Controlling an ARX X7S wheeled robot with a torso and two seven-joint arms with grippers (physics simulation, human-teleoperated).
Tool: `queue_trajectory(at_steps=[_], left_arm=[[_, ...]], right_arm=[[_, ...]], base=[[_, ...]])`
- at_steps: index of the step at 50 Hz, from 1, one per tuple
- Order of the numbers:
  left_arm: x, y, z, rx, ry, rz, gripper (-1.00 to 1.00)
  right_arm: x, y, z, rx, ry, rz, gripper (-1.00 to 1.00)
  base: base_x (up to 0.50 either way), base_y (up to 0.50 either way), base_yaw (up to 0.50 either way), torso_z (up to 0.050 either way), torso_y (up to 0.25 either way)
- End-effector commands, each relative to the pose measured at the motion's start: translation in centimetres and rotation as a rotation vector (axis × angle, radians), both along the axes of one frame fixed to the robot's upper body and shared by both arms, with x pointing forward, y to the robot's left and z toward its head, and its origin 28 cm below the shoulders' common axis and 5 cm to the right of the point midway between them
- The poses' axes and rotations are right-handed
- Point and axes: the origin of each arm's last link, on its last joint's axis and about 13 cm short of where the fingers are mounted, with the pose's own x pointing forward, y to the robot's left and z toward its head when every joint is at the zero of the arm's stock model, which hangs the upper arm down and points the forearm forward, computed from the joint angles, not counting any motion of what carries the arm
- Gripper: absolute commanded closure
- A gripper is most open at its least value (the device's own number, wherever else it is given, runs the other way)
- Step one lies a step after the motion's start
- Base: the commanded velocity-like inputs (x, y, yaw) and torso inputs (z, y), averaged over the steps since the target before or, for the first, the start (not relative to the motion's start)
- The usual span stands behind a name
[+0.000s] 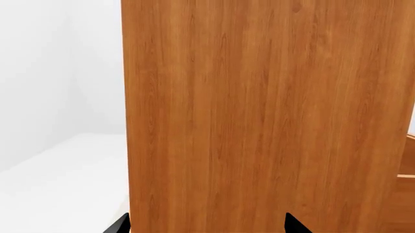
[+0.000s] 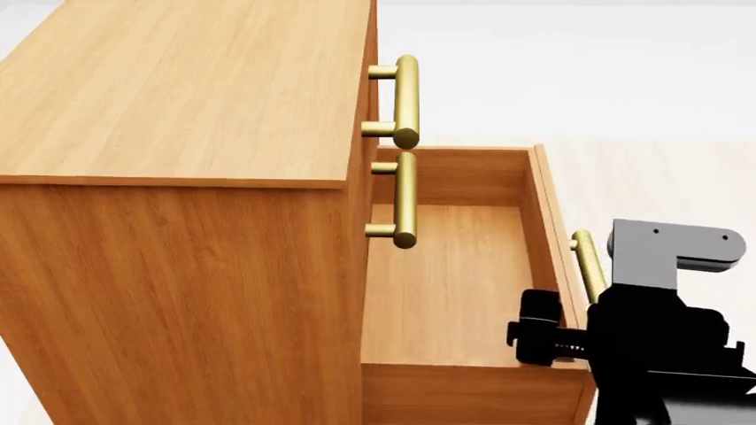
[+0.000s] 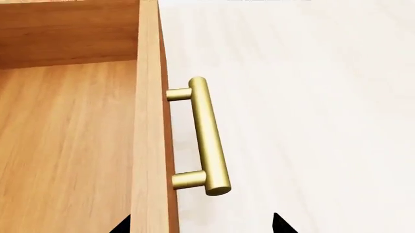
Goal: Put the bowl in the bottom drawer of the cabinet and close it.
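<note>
The right tool (image 3: 201, 225) is seen hovering just beside the brass handle (image 3: 201, 136) of the bottom drawer (image 2: 449, 292), its two dark fingertips spread apart on either side of the drawer's front panel and gripping nothing. In the head view the right arm is placed at the near right corner of the drawer, close to the handle but apart from it. The drawer is shown pulled well out from the cabinet (image 2: 177, 266), and its wooden floor is bare. The two upper drawers are kept shut, and their handles (image 2: 405, 97) overhang the back of the open box.

The left tool (image 1: 207, 225) is held facing a flat side panel of the cabinet, with only its two fingertips in sight, parted and empty.

The bowl is not visible in any view, so its location cannot be given; it is judged not yet placed in the drawer.

Several risks are judged from this position. If the drawer is pushed shut now, the task is left undone, since nothing lies inside. The front panel could be clipped by the spread fingers straddling it, and the drawer nudged askew. A bowl lowered near the back could be knocked against the overhanging upper handles.
</note>
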Motion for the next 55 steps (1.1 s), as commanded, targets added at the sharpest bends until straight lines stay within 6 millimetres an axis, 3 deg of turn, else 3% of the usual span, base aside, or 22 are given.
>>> queue_trajectory(at_steps=[1, 45, 55], left_arm=[[0.0, 0.0, 0.0, -0.002, 0.001, 0.001, -1.00], [-0.1, 0.0, 0.0, -0.003, -0.001, 0.009, -1.00], [0.0, 0.0, -0.2, -0.003, -0.001, 0.010, -1.00]], right_arm=[[0.0, -1.2, -0.5, -0.057, 0.014, -0.062, -1.00], [0.0, -3.1, -1.4, -0.071, 0.025, -0.149, -1.00], [-0.6, -2.6, 0.8, -0.054, -0.177, -0.081, -1.00]], base=[[0.00, 0.00, 0.00, 0.000, 0.000], [0.00, 0.00, 0.00, 0.000, 0.000], [0.00, 0.00, 0.00, 0.000, 0.000]])
